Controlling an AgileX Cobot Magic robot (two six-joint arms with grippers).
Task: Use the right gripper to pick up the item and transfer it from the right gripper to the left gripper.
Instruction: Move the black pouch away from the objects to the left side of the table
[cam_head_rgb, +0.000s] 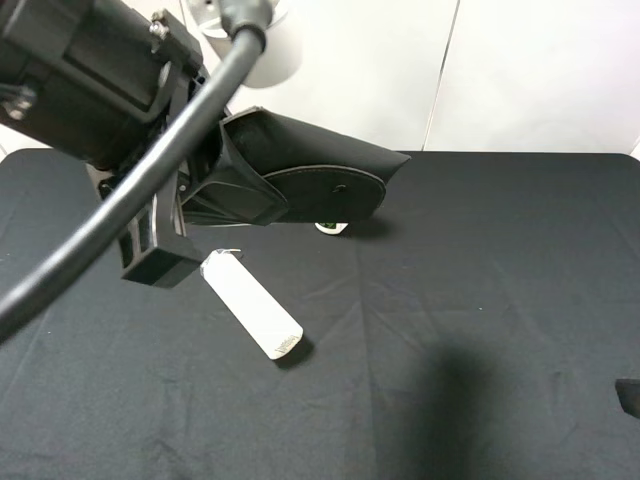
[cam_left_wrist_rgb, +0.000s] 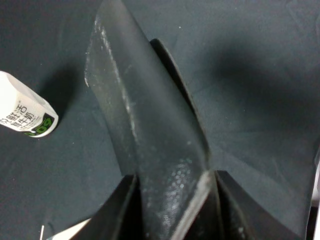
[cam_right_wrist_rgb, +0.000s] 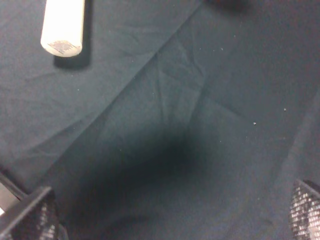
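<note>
left gripper (cam_left_wrist_rgb: 174, 207) clamping one end of case (cam_head_rgb: 320, 165), holding it roughly level above table (cam_head_rgb: 480, 300) | right gripper (cam_right_wrist_rgb: 169, 212) gaping wide, gripping nothing, hovering over table

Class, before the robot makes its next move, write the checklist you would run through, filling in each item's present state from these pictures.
1. Glasses case clamped in the left end effector: ok.
2. Case held up off the table: ok.
3. Right end effector open and empty: ok.
4. White tube lying apart from the case: ok.
5. Grip firm enough that the case will not slip: cannot tell.
</note>
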